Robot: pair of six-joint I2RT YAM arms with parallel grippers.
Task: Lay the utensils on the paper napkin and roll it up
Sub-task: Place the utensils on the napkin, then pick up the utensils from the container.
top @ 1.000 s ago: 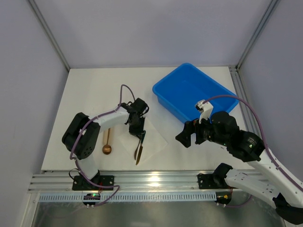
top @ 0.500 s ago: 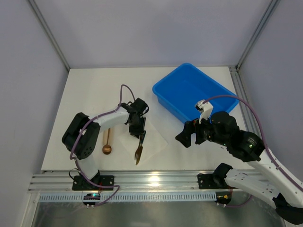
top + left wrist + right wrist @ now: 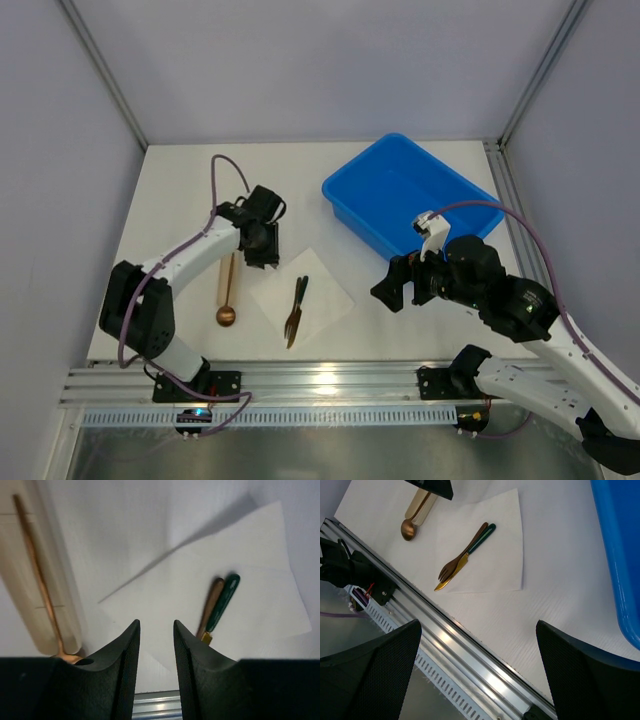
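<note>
**Top view.** The spoon [image 3: 228,296] lies on the table just left of the napkin [image 3: 328,296] and off it. Its long axis runs far to near, with the bowl at the near end. The left gripper [image 3: 262,248] hangs near the far end of the handle, slightly to its right. The fork [image 3: 291,322] lies on the napkin beside a knife [image 3: 302,287]. The right gripper [image 3: 393,290] hovers right of the napkin, well apart from the spoon. The left arm is the nearer one for the spoon pick.

**Left wrist view.** The jaws stand partly apart with a narrow gap, and nothing is between them. The spoon [image 3: 39,572] lies left of the fingers [image 3: 127,665], resting on a beige strip [image 3: 20,605]. The napkin [image 3: 250,555] and fork [image 3: 210,605] lie to the right.

**Right wrist view.** The jaws stand wide apart and hold nothing. The fork [image 3: 465,552] lies diagonally on the napkin [image 3: 500,565]. The spoon [image 3: 408,529] is just off the napkin's left edge.
</note>
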